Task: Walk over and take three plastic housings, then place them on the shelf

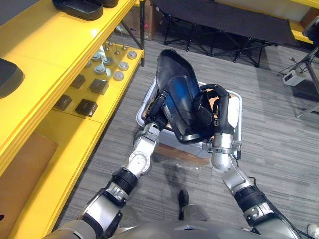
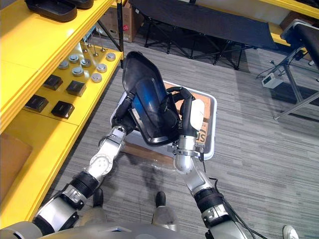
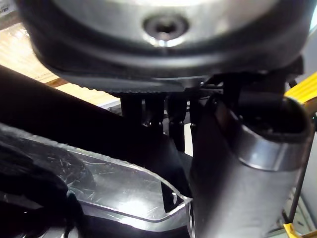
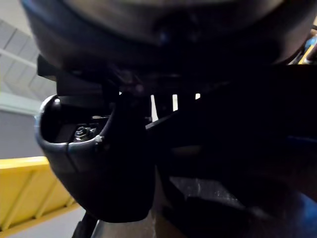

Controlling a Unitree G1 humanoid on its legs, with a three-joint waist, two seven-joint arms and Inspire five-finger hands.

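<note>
At left, yellow shelf (image 1: pixel 50 64): black housings (image 1: pixel 79 7) lie on its upper levels, at the far end and at the left edge.
Lower shelf level: dark square blocks (image 1: pixel 85 106) sit near, round metal pieces (image 1: pixel 118 75) farther back.
Left robot hand (image 1: pixel 157 105): closed on the left rim of the plastic housing (image 1: pixel 177 94), with the thumb on one side and the fingers on the other.
Centre, plastic housing: large, black with a blue sheen, tilted up on edge. It is held between both robot hands, right of the shelf and apart from it.
White bin (image 1: pixel 238 102): stands on the grey floor (image 1: pixel 279 149), under the held housing.
Right robot hand (image 1: pixel 219 109): fingers curled over the housing's right rim, white cover on the back of the hand.
At the back: a black folding cot (image 1: pixel 224 22) stands beyond the bin.
</note>
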